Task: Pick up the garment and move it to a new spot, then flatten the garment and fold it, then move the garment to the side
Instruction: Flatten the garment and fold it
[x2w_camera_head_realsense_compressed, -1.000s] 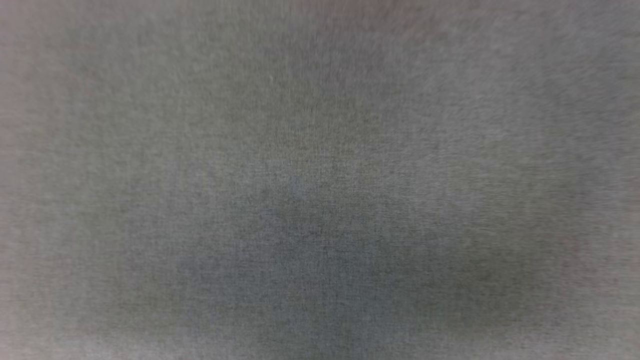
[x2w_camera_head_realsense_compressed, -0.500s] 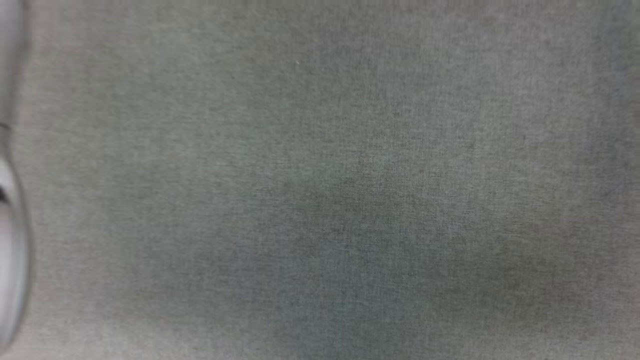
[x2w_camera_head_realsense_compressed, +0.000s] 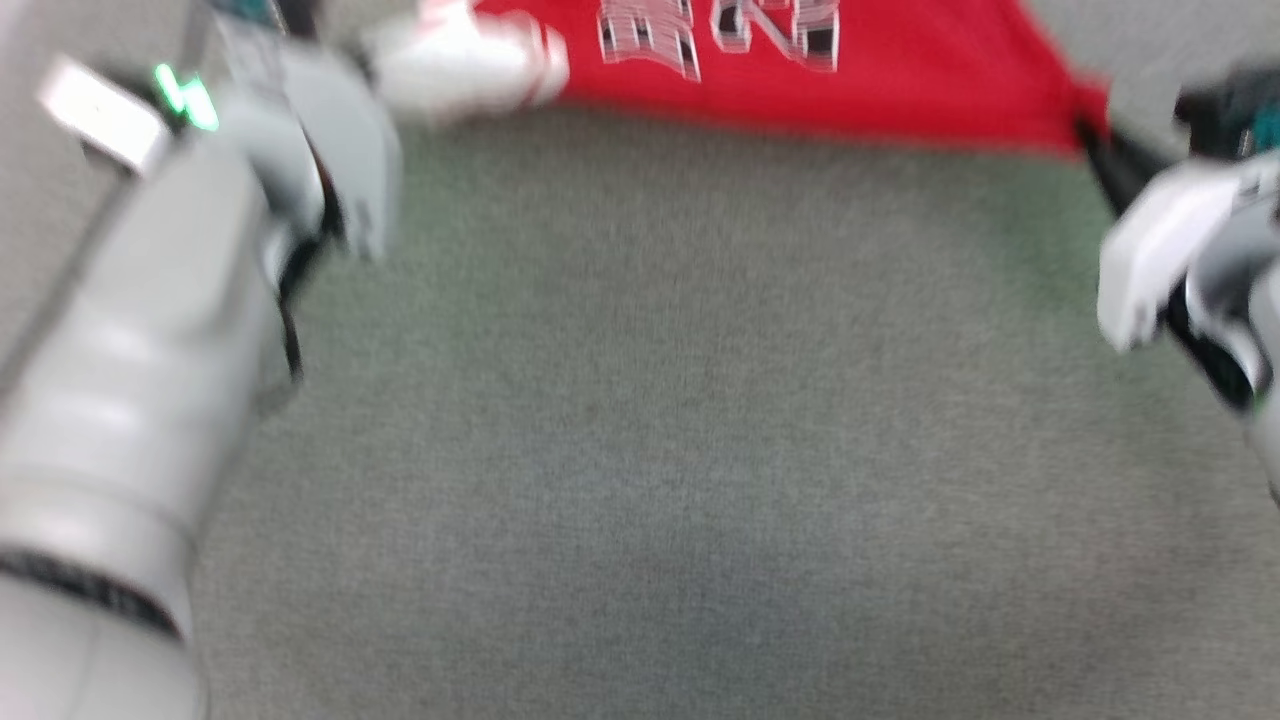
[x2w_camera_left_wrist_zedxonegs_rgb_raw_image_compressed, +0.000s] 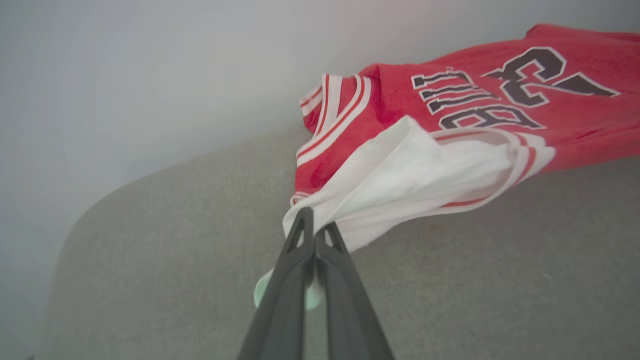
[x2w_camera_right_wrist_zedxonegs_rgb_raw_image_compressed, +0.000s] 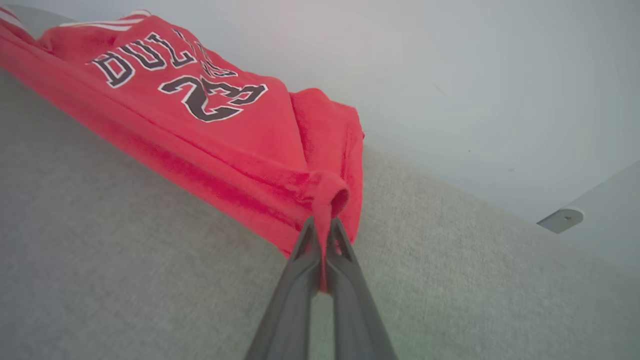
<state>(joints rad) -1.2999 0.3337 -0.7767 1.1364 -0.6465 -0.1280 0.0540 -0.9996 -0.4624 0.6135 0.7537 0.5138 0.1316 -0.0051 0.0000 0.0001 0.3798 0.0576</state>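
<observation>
Firstly, the left tool (x2w_camera_left_wrist_zedxonegs_rgb_raw_image_compressed: 314, 221) has its two dark fingers pressed together on a bunched white sleeve (x2w_camera_left_wrist_zedxonegs_rgb_raw_image_compressed: 415, 175), and the right tool (x2w_camera_right_wrist_zedxonegs_rgb_raw_image_compressed: 321, 227) is pinched the same way on a rolled red corner of cloth. Both hold the garment (x2w_camera_head_realsense_compressed: 900, 80), which stretches between them. In the head view it lies at the top edge, printed front upward, over the grey counter (x2w_camera_head_realsense_compressed: 640, 450). The head view is blurred, so I cannot tell whether its near edge touches the counter or hangs just above it.

By my judgement this is the spreading step: the top is being drawn out so it can be laid flat before folding. To do it well, both tools should stay level with each other and pull apart evenly, enough to take out the sag but not enough to slip either thin pinch. The cloth should go down far edge first, then be drawn smooth along the counter. The sleeve is doubled over the striped trim (x2w_camera_left_wrist_zedxonegs_rgb_raw_image_compressed: 335, 115) beside the left tool and will likely need a separate tug outward. Neither tool should let go until the red body lies flat.
</observation>
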